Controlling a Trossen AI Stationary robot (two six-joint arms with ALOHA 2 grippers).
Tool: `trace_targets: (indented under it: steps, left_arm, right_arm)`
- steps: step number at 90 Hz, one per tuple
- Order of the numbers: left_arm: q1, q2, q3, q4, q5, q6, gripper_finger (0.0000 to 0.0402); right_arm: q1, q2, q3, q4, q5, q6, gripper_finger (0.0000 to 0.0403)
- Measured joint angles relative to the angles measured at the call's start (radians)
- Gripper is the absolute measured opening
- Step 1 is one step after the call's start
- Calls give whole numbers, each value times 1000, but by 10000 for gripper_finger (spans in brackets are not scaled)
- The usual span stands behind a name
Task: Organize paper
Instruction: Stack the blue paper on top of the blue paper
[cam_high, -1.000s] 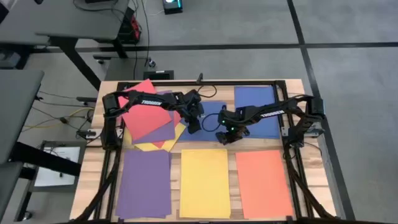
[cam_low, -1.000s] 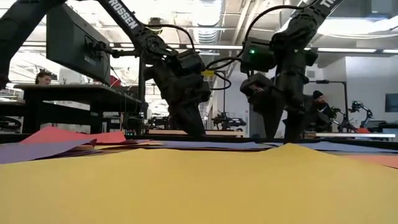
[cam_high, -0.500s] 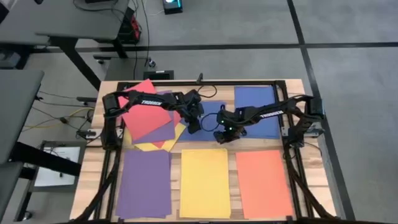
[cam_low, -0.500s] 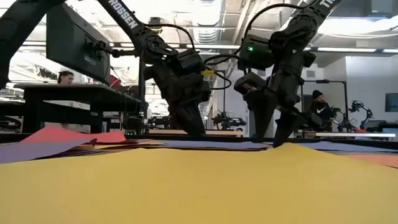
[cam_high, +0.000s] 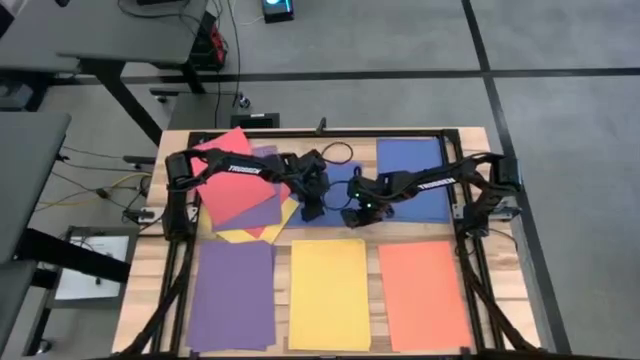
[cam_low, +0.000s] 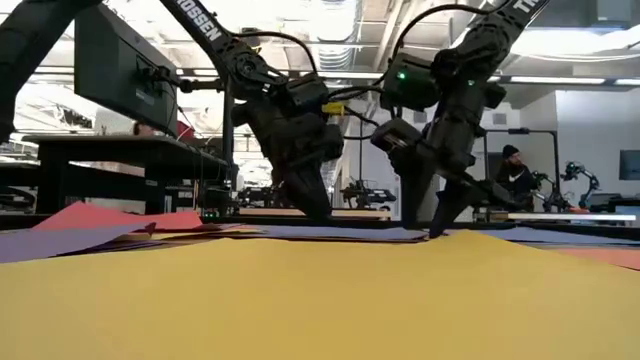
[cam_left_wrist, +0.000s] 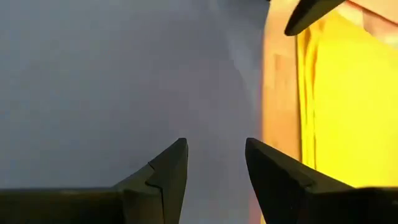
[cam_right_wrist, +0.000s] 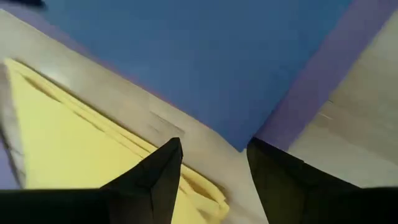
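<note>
Paper in hand: a blue sheet (cam_high: 335, 192) lies flat at the table's middle, between the loose pile and the far blue stack, with its near edge towards the yellow stack.
Loose pile: red (cam_high: 232, 180), purple and yellow sheets overlap untidily on the left half of the table's far side.
Sorted stacks: purple (cam_high: 232, 295), yellow (cam_high: 329, 293) and orange (cam_high: 424, 292) stand in a row along the near edge; a blue stack (cam_high: 412, 165) lies far right.
Left gripper (cam_high: 312, 210): low over the blue sheet, fingers (cam_left_wrist: 168, 171) a little apart with nothing between them; the wrist view shows the sheet's edge and bare wood just beside it.
Right gripper (cam_high: 353, 217): near the same sheet's near corner, fingers (cam_right_wrist: 158, 171) parted and empty, over bare wood between the blue corner and a yellow sheet.
Table (cam_high: 280, 228): wooden slats, bare in the strip between the rows.
Step in hand: probably picking the blue sheet up off the table, both arms closing in on its near edge.
Next move calls for: getting a fingertip under the thin flat edge, perhaps with one gripper pinning the sheet, then carrying it to the blue stack.
</note>
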Motion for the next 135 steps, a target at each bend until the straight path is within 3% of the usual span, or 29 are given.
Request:
trace_targets:
  steps: [95,111,135]
  left_arm:
    - [-49,0,-2,47,-60,128,144]
    - [-59,1,-35,103,-153,158,144]
    - [-62,17,-48,149,-187,175,144]
  right_arm:
    - [12,74,-1,239,63,41,175]
    - [12,74,-1,245,80,39,175]
    - [12,74,-1,250,86,34,175]
